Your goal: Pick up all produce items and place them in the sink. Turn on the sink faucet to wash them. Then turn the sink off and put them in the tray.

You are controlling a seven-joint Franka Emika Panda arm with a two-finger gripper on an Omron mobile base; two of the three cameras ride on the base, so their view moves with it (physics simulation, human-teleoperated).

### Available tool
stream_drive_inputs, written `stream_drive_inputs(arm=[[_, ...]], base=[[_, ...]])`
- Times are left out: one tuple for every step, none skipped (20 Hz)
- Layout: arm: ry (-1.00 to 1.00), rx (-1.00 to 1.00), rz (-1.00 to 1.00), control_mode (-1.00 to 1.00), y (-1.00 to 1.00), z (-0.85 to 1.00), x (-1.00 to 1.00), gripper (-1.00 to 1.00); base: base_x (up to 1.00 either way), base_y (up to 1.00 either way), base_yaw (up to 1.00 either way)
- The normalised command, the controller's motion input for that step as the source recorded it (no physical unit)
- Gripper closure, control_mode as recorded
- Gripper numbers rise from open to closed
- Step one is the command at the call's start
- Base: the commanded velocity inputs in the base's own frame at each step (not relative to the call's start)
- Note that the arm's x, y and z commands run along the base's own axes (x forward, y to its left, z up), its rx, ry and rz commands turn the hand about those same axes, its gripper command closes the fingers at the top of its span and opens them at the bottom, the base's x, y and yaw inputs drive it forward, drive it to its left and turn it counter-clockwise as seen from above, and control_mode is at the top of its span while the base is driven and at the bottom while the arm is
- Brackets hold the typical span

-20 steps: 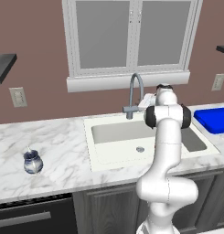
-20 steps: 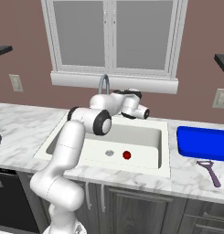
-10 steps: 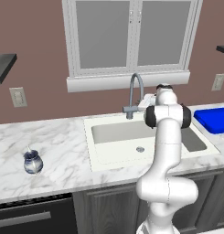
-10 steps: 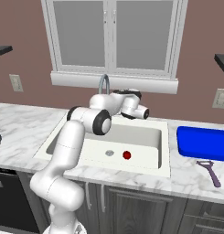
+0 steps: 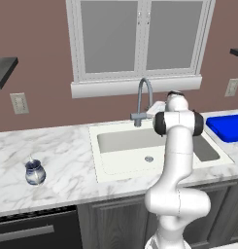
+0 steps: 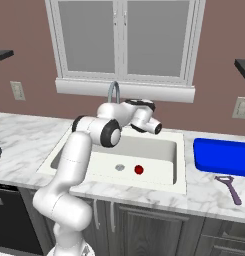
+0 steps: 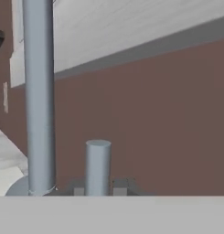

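Note:
A small glossy red fruit (image 6: 139, 170) lies on the floor of the white sink (image 6: 159, 150), just right of the round drain (image 6: 120, 167). The grey gooseneck faucet (image 6: 114, 93) rises behind the basin. My gripper (image 6: 153, 128) is at the faucet's base, above the back of the sink. In the hand view the tall faucet pipe (image 7: 38, 91) stands at the left and its short lever (image 7: 98, 164) sits between my two fingertips; the gripper (image 7: 99, 186) is shut on it. The blue tray (image 6: 221, 155) lies on the counter to the right.
A blue-and-white jar (image 5: 35, 172) stands on the marble counter far left of the sink (image 5: 106, 165). A purple-handled peeler (image 6: 229, 187) lies in front of the tray. Window sill and brown wall run close behind the faucet (image 5: 144, 97).
The gripper's jaws have closed from partly open to shut around the faucet lever. The arm has moved a little and the red fruit has stayed where it was.

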Motion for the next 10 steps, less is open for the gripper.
stream_drive_inputs(arm=[[0.00,0.11,-0.15,-1.00,-0.44,0.00,0.02,1.00],[0.01,0.12,-0.15,-1.00,-0.47,0.00,0.03,1.00],[0.02,0.12,-0.15,-1.00,-0.47,0.00,0.04,1.00],[0.03,0.11,-0.16,-1.00,-0.39,0.00,0.09,1.00],[0.03,0.10,-0.17,-1.00,-0.35,0.00,0.05,1.00],[0.03,0.09,-0.16,-1.00,-0.34,0.00,0.00,1.00],[0.06,0.09,-0.13,-1.00,-0.34,0.00,0.00,1.00],[0.03,0.08,-0.09,-1.00,-0.29,0.00,0.00,1.00],[0.03,0.05,-0.02,-1.00,-0.22,0.00,0.00,1.00],[0.00,0.00,0.00,-1.00,-0.11,0.00,0.00,1.00]], base=[[0.00,0.00,0.00],[0.00,0.00,0.00],[0.00,0.00,0.00],[0.00,0.00,0.00],[0.00,0.00,0.00],[0.00,0.00,0.00],[0.00,0.00,0.00],[0.00,0.00,0.00],[0.00,0.00,0.00],[0.00,0.00,0.00]])
